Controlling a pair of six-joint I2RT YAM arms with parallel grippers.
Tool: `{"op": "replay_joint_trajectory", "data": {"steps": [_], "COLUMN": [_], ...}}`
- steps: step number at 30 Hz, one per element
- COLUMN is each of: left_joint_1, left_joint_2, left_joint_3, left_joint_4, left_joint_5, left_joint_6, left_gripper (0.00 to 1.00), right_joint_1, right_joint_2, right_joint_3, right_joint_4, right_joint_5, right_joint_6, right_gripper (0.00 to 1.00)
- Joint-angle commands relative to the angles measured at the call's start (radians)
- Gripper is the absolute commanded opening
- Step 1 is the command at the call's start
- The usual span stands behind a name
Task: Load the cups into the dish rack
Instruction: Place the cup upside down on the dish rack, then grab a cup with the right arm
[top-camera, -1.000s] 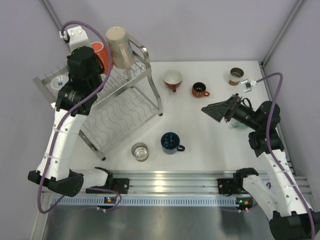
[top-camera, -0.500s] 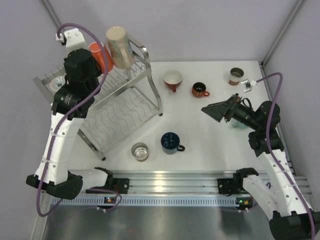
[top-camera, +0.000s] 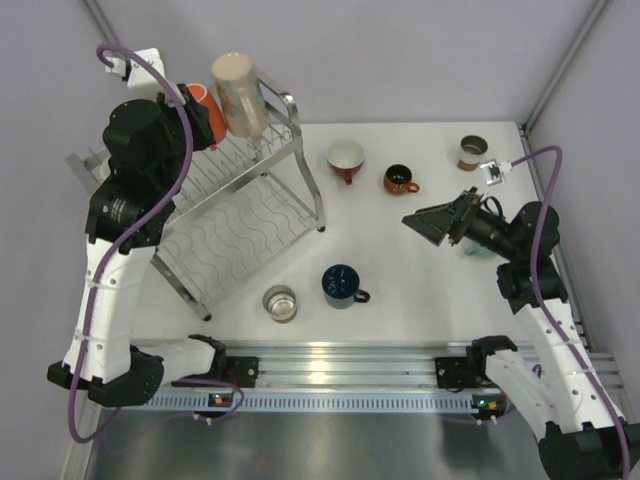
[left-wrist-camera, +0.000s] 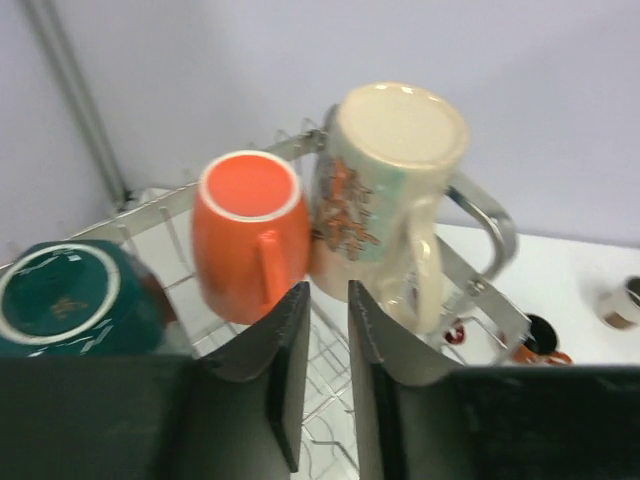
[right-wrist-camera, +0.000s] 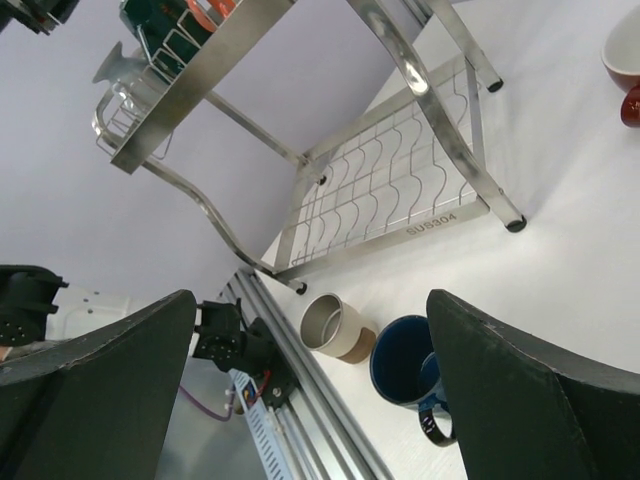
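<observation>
- Left gripper (left-wrist-camera: 328, 288): fingers drawn close with only a narrow slit between them, nothing in it, touching nothing. It hangs just above and in front of the orange cup's handle.
- Right gripper (right-wrist-camera: 310, 300): fingers spread wide and holding nothing. It is raised over the right side of the table (top-camera: 420, 300) and aimed toward the dish rack.
- Dish rack (top-camera: 310, 190): stands at the left of the table, turned at an angle, with its upper tier at the far side.
- Upper tier, left wrist view: teal cup (left-wrist-camera: 65, 295), orange cup (left-wrist-camera: 250, 230) and tall beige mug (left-wrist-camera: 390, 190) stand in a row, all upside down. The orange cup and the beige mug touch or nearly touch; the beige mug leans against the tubular end frame.
- A clear glass piece (right-wrist-camera: 125, 70) sits at the far end of the same tier in the right wrist view.
- Lower tier: its wavy wires are in plain view.
- On the table, upright: a red and white cup (top-camera: 346, 158), a small dark cup (top-camera: 400, 180), a brown and white cup (top-camera: 472, 152), a navy mug (top-camera: 342, 284) and a grey-lined cup (top-camera: 280, 302).
- Edges: the brown and white cup is near the far right corner. The navy mug and the grey-lined cup are near the front rail, the latter just beside the rack's near foot.
- Room: bare white table lies between the rack's right end and the right gripper.
</observation>
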Motion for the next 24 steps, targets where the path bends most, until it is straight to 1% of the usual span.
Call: {"op": "replay_joint_trajectory", "data": {"steps": [1, 2, 5, 6, 7, 9, 10, 11, 14, 15, 17, 18, 19, 21, 24], "left_joint_1": [0.003, 0.003, 0.001, 0.0, -0.002, -0.014, -0.022, -0.03, -0.108, -0.169, -0.242, -0.314, -0.345, -0.408, -0.467], "left_joint_2": [0.004, 0.015, 0.025, 0.033, 0.036, 0.044, 0.054, 0.056, 0.061, 0.062, 0.068, 0.073, 0.077, 0.079, 0.085], "left_joint_3": [0.003, -0.005, -0.034, -0.045, -0.049, -0.063, -0.065, -0.074, -0.085, -0.092, -0.092, -0.092, -0.091, -0.1, -0.126], "left_joint_4": [0.042, 0.042, 0.042, 0.042, 0.043, 0.043, 0.042, 0.043, 0.043, 0.042, 0.042, 0.043, 0.043, 0.042, 0.042], "left_joint_5": [0.214, 0.272, 0.355, 0.425, 0.445, 0.514, 0.539, 0.548, 0.527, 0.494, 0.421, 0.407, 0.365, 0.357, 0.338], "left_joint_6": [-0.047, -0.057, -0.077, -0.079, -0.082, -0.1, -0.102, -0.107, -0.081, -0.075, -0.044, -0.039, -0.035, -0.042, -0.045], "left_gripper": [0.29, 0.33, 0.45, 0.56, 0.69, 0.75, 0.96, 0.98, 0.98, 0.98, 0.98, 0.98, 0.98, 0.98, 0.98], "right_joint_1": [-0.012, -0.012, -0.012, -0.012, -0.012, -0.012, -0.011, -0.012, -0.012, -0.012, -0.012, -0.011, -0.012, -0.012, -0.012], "right_joint_2": [-0.003, -0.004, -0.014, -0.017, -0.02, -0.021, -0.023, -0.021, -0.017, -0.024, -0.032, -0.044, -0.05, -0.064, -0.076], "right_joint_3": [0.02, 0.026, 0.05, 0.06, 0.066, 0.089, 0.096, 0.116, 0.148, 0.152, 0.156, 0.156, 0.156, 0.152, 0.143], "right_joint_4": [-0.028, -0.039, -0.109, -0.132, -0.17, -0.209, -0.258, -0.282, -0.367, -0.381, -0.398, -0.404, -0.408, -0.424, -0.451], "right_joint_5": [0.019, 0.026, 0.049, 0.057, 0.074, 0.091, 0.107, 0.114, 0.141, 0.147, 0.16, 0.161, 0.166, 0.172, 0.215], "right_joint_6": [-0.058, -0.069, -0.107, -0.121, -0.133, -0.162, -0.175, -0.194, -0.227, -0.233, -0.241, -0.244, -0.245, -0.251, -0.27], "right_gripper": [0.99, 0.99, 0.99, 0.99, 0.99, 0.99, 0.99, 0.99, 0.99, 0.99, 0.99, 1.0, 1.0, 0.99, 0.99]}}
